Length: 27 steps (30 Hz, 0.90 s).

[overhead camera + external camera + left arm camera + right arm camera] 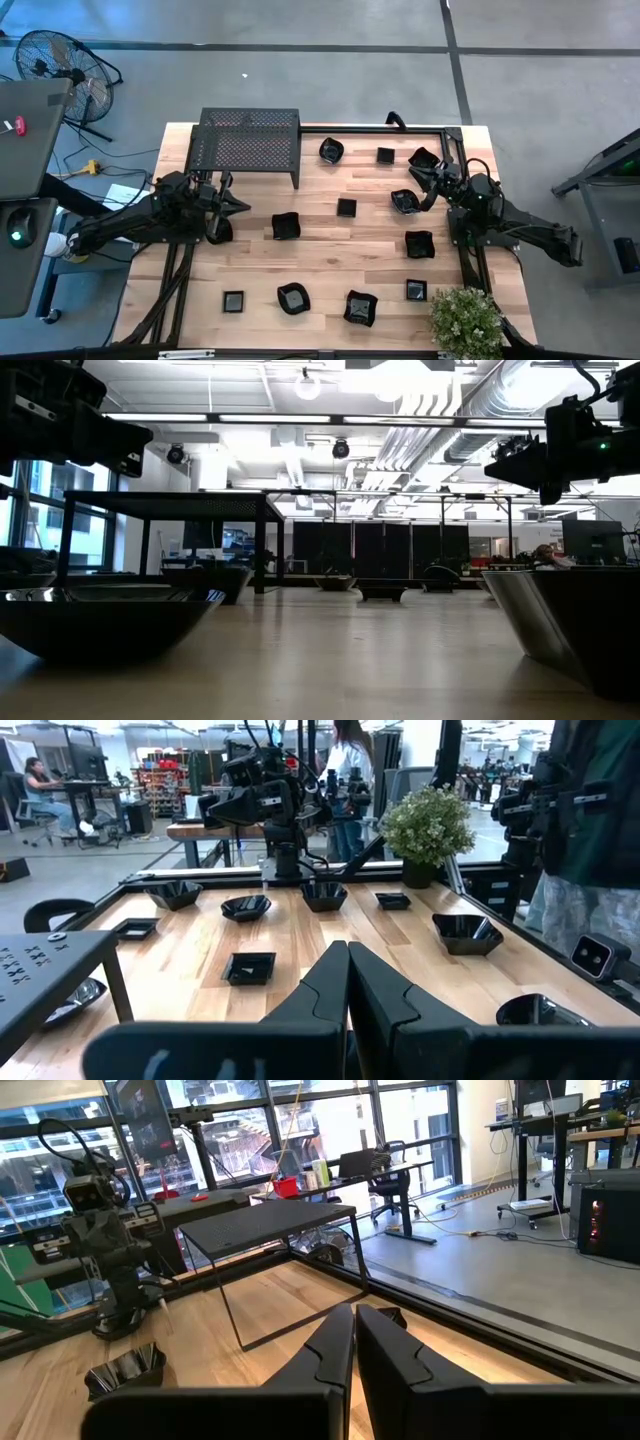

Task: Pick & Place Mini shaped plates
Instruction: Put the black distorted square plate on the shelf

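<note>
1. The left gripper hangs over the table's left side, just in front of the black perforated rack. Its fingers are pressed together with nothing between them.
2. The right gripper sits near the table's right edge toward the far side. Its fingers are also closed and hold nothing.
3. The mini shaped plates lie scattered singly across the wooden table, a few along the far edge, a few mid-table and a row along the near edge; none is on the rack.
4. The high view shows the potted plant at the near right corner and a floor fan off the table's left.
5. The left wrist view adds a person standing beyond the table.
6. The low view shows two plates looming close and the rack's legs behind.
</note>
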{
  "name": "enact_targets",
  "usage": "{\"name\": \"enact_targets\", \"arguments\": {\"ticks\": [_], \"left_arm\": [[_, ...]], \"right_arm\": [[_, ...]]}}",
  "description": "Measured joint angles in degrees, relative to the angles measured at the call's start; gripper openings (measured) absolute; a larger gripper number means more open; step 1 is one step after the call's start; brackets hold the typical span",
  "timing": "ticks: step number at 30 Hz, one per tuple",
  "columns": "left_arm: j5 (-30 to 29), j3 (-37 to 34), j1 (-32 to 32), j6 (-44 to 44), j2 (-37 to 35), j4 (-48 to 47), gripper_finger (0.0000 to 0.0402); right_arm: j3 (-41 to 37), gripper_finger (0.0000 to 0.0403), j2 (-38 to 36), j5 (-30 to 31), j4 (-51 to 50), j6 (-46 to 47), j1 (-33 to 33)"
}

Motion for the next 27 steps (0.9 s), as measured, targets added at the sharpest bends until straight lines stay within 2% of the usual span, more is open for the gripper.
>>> {"name": "enact_targets", "arguments": {"ticks": [3,7,12,15,19,23,27], "left_arm": [[0.0,-0.1,0.0,-1.0,0.0,4.0,0.0001],[-1.0,0.0,0.0,-9.7,0.0,9.6,0.0001],[-6.5,0.1,0.0,-18.7,0.0,14.1,0.0001],[-11.5,0.1,0.0,-21.2,0.6,16.5,0.0001],[-17.9,0.2,0.0,-31.9,1.0,17.0,0.0001],[-15.8,2.5,0.0,-33.2,3.3,13.1,0.0001],[-12.9,9.2,0.0,-31.6,8.5,5.6,0.0001]], "right_arm": [[0.0,0.0012,0.0,0.0,0.0,0.0,0.0],[0.0,0.0012,0.0,0.0,0.0,0.0,0.0],[0.0,0.0012,0.0,0.0,0.0,0.0,0.0],[0.0,0.0012,0.0,0.0,0.0,0.0,0.0],[0.0,0.0012,0.0,0.0,0.0,0.0,0.0],[0.0,0.0012,0.0,0.0,-0.1,0.0,0.0],[0.0,0.0012,0.0,0.0,-0.1,0.0,0.0]]}}
